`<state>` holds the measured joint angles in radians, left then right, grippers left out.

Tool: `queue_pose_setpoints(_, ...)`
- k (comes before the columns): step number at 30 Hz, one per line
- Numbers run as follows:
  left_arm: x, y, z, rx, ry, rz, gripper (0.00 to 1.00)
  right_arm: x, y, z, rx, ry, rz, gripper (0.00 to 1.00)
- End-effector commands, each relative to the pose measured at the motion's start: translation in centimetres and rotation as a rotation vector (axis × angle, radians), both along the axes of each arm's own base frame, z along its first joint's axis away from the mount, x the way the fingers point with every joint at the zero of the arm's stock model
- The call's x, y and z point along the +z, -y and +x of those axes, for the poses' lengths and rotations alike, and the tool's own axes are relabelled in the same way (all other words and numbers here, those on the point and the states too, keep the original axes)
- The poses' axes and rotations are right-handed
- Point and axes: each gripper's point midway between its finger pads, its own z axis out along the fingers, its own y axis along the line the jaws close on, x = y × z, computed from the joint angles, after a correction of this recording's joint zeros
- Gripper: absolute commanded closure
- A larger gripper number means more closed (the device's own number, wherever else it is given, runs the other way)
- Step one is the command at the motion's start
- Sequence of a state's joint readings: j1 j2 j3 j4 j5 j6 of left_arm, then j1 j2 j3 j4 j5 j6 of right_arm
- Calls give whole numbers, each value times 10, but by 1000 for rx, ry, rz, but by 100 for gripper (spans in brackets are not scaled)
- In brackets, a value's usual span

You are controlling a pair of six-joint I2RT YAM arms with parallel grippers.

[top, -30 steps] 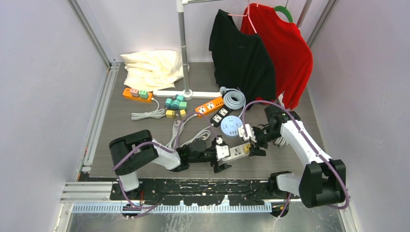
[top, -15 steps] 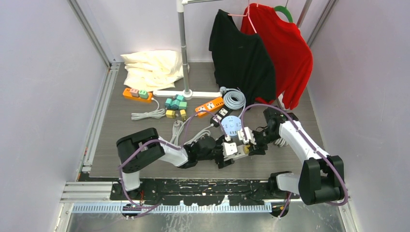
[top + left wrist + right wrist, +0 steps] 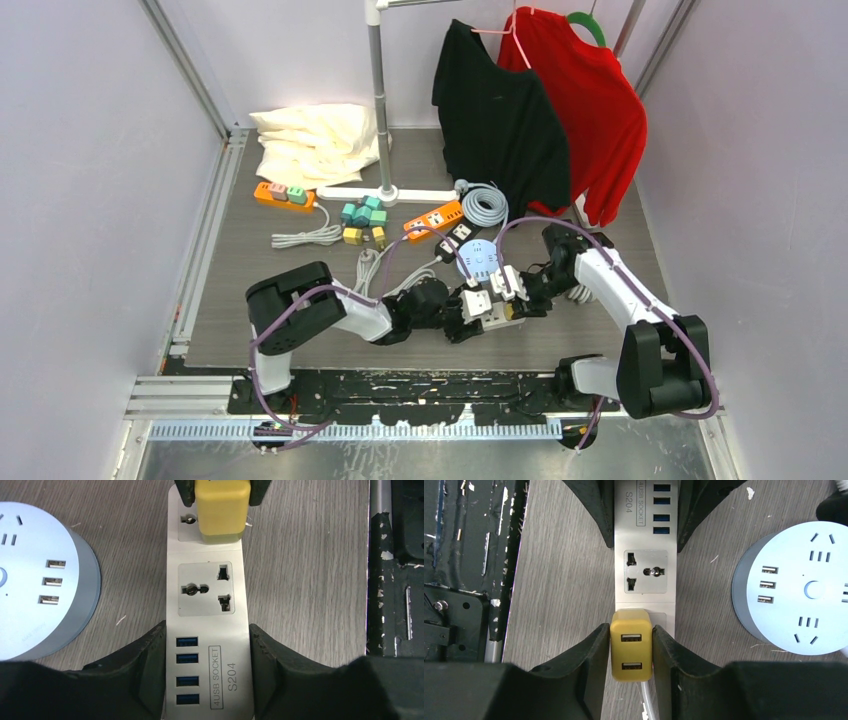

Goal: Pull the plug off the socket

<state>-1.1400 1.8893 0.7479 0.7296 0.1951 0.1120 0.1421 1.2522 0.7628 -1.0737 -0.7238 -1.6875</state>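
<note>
Grasping looks done: right jaws clamp the yellow cube plug [image 3: 631,647], left jaws the white socket strip [image 3: 207,587]. Next, the plug needs a straight pull away from the held strip.

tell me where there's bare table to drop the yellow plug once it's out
Bare table left of the white cable, between the left orange strip and the left arm. Crowded: the middle, around the round socket and coloured cubes.

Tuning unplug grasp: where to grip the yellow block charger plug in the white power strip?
Pinch the yellow block charger plug on its flat sides, from the white power strip's plug end, like the right gripper: it stands proud, sides parallel.
</note>
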Motion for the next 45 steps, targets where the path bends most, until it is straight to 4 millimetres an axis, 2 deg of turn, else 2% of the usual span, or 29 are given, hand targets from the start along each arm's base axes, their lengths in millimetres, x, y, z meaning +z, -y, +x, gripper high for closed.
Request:
queue_pose_setpoints(1, 16, 11, 6, -11, -23, -62, 62, 1, -5, -6, 27, -16, 21, 58)
queue_pose_setpoints(6, 16, 10, 8, -2, -37, -63, 96, 1, -5, -7, 30, -18, 24, 58)
queue_pose_setpoints(7, 16, 9, 9, 0, -41, -65, 99, 1, -5, -7, 31, -17, 24, 58)
queue_pose_setpoints(9, 16, 9, 9, -1, -44, -67, 100, 2, -5, -7, 30, -15, 21, 60)
queue_pose_setpoints(17, 13, 8, 7, -18, -43, -54, 100, 9, 6, 7, -69, -21, -20, 94)
queue_pose_setpoints(20, 11, 9, 7, -23, -47, -43, 100, 6, 13, 5, -75, -28, -43, 99)
queue_pose_setpoints(23, 9, 9, 5, -30, -53, -34, 100, 10, 9, 1, -66, -46, -10, 99)
queue_pose_setpoints(28, 8, 11, 4, -43, -60, -28, 100, 21, -23, -23, 61, -68, 151, 99)
queue_pose_setpoints(31, 7, 11, 4, -44, -65, -20, 100, 33, -33, -6, -9, -49, 197, 99)
queue_pose_setpoints(35, 5, 10, 3, -43, -67, -15, 100, 30, -18, 13, -101, -11, 122, 99)
queue_pose_setpoints(38, 5, 10, 4, -40, -65, -10, 100, 26, 2, 14, -119, 10, 73, 99)
queue_pose_setpoints(41, 5, 10, 5, -38, -61, -9, 100, 23, 7, -2, -68, -11, 70, 99)
queue_pose_setpoints(45, 5, 10, 5, -40, -60, -9, 100, 27, -13, -28, 80, -51, 166, 99)
